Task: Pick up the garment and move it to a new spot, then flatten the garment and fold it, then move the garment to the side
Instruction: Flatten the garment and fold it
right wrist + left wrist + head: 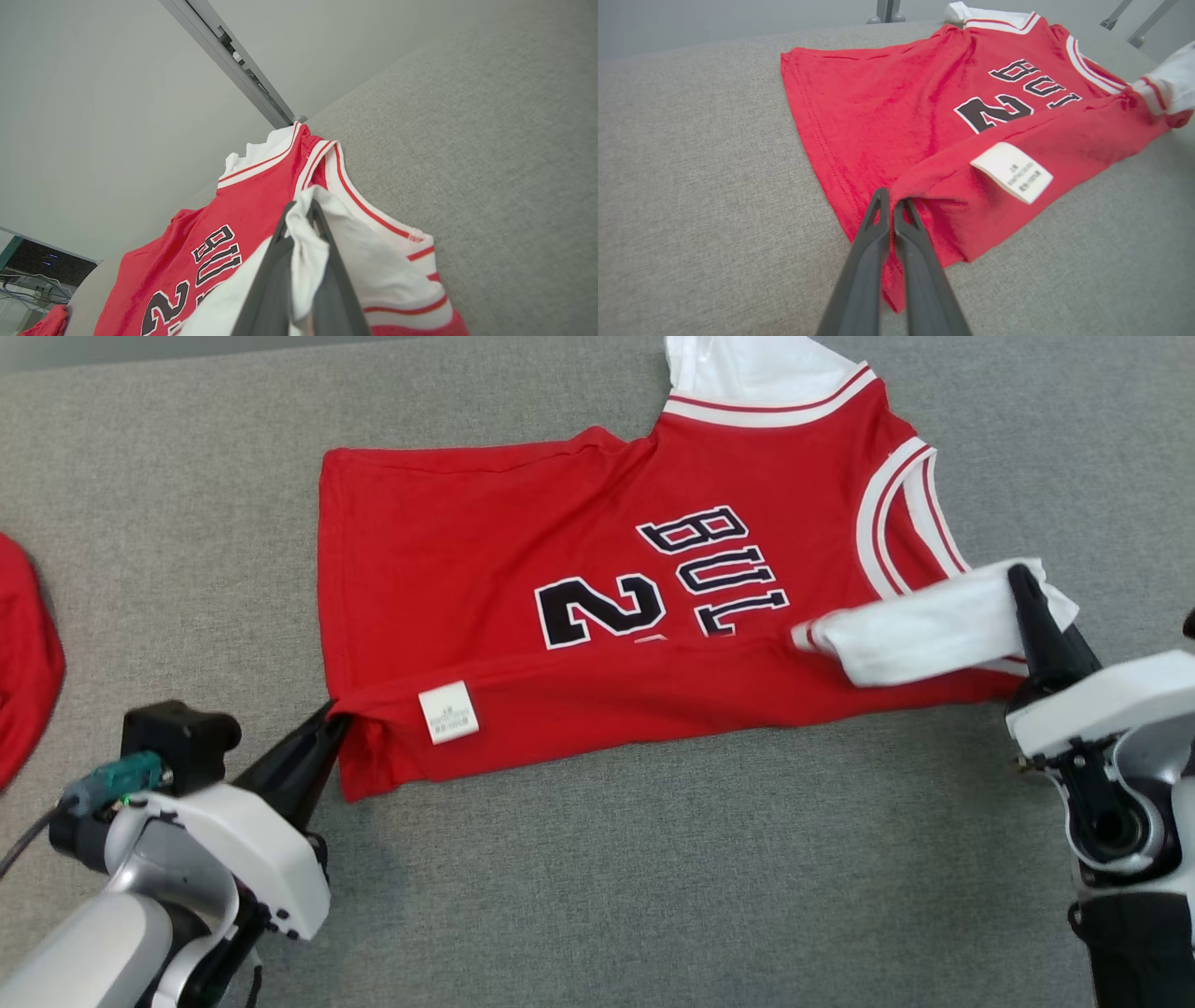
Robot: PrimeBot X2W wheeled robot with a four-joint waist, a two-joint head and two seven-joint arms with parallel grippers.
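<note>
While our left hand [333, 714] and right hand [1018, 575] pinch the soft red basketball jersey [467, 569], a lopsided tug could skew the fold.

- Left tool [331, 717]: two long, dark, tapered fingers [864, 270], a glossy white shell, a silvery forearm.
- Black block [177, 737] with a teal connector [126, 775] and a grey cable [23, 845].
- Right tool [1022, 581]: matching dark fingers, a white shell, a black round joint [1111, 826].
</note>
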